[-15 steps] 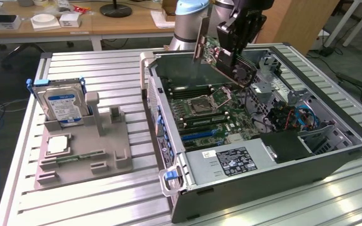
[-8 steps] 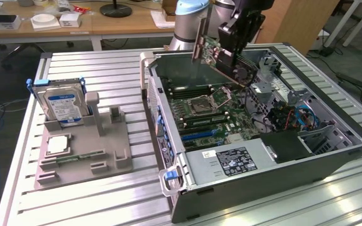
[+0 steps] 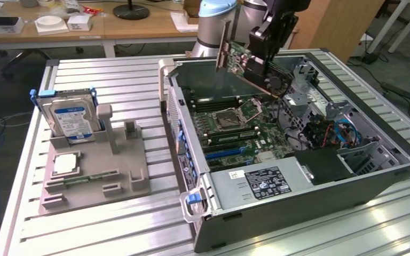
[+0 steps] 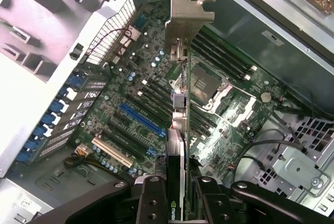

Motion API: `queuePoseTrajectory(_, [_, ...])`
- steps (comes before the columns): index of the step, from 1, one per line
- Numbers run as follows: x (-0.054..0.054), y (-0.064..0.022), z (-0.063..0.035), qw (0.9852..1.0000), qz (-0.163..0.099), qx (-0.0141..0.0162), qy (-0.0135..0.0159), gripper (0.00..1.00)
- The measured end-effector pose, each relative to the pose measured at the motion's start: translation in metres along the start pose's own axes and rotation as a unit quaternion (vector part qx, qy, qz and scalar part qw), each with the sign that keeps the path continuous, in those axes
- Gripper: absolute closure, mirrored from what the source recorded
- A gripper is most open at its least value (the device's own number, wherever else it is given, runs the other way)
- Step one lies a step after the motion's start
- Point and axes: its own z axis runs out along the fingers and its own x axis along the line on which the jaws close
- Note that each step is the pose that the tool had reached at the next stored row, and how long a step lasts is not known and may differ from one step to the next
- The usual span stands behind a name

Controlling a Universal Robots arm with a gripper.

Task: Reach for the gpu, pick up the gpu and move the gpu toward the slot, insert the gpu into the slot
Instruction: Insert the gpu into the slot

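While the gpu point(image 3: 242, 60) hangs edge-down over the open computer case point(image 3: 376, 176), the end effector point(image 3: 266, 66) is closed narrow on it, its fingers point(image 4: 151, 198) pressing either face of the card near its middle. From the wrist view the gpu point(image 4: 177, 145) runs away from the camera, and its silver bracket point(image 4: 190, 20) stands at the far end above the motherboard point(image 4: 130, 78).

Reaching and picking up look done, and the carry has brought the card above the case walls. Insertion is left: the card's lower edge is clear of the board and not seated. The long blue slot point(image 4: 141, 119) lies just beside the card's line and is my guess for the target.

On the card, between the fingers, a small green-and-white mark appears to read NVIDIA. The hard drive point(image 3: 72, 120), upright in a grey holder point(image 3: 91, 181) on the counter point(image 3: 119, 80), carries a blue-white label. The power supply point(image 3: 262, 181) has a black one. I cannot read either.
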Motion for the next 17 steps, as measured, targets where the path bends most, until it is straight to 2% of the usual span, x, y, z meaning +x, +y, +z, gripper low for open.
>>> queuePoseTrajectory(9, [0.0003,-0.0004,0.0,0.9994,-0.036,0.0,0.0003,0.74])
queuePoseTrajectory(17, [0.0005,-0.0008,0.0,0.9977,-0.068,0.0,0.0006,0.74])
